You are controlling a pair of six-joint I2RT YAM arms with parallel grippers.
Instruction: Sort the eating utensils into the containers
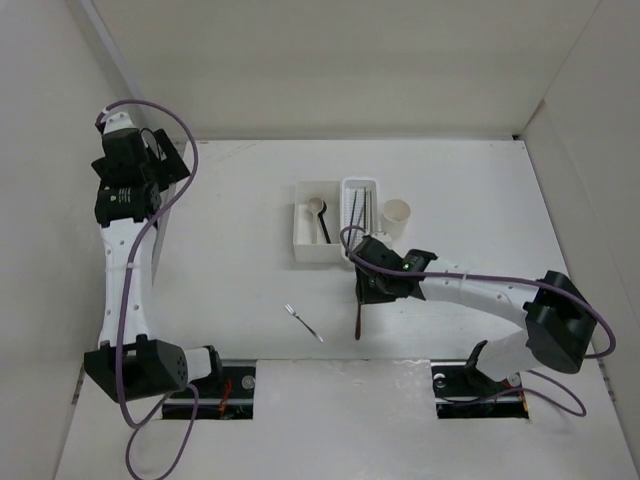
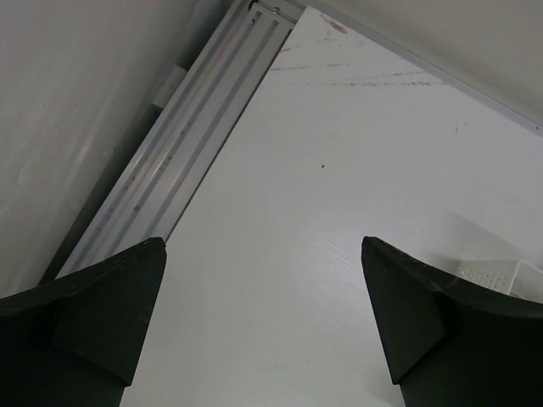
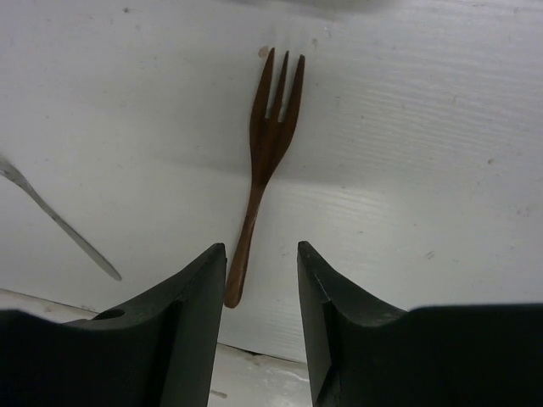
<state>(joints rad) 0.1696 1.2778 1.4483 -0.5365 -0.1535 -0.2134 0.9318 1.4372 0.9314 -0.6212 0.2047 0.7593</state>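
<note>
The brown wooden fork [image 1: 358, 320] lies on the table, tines away from the near edge. My right gripper [image 1: 370, 288] hovers over it, open. In the right wrist view the fork [image 3: 267, 144] lies flat, its handle end beside the left finger, and the gripper [image 3: 261, 254] holds nothing. The small silver fork [image 1: 303, 322] lies to its left; its handle shows in the right wrist view [image 3: 59, 222]. The white square box [image 1: 302, 240] holds the pale wooden spoon [image 1: 315, 206] and black spoon [image 1: 324, 230]. The perforated tray [image 1: 360, 185] holds chopsticks [image 1: 355, 208]. The beige cup [image 1: 397, 215] stands to the right. My left gripper [image 2: 263, 254] is open and empty at the far left.
White walls enclose the table on the left, back and right. A seam [image 1: 330, 361] runs along the near edge just below the two forks. In the left wrist view a metal rail [image 2: 195, 144] runs along the left wall.
</note>
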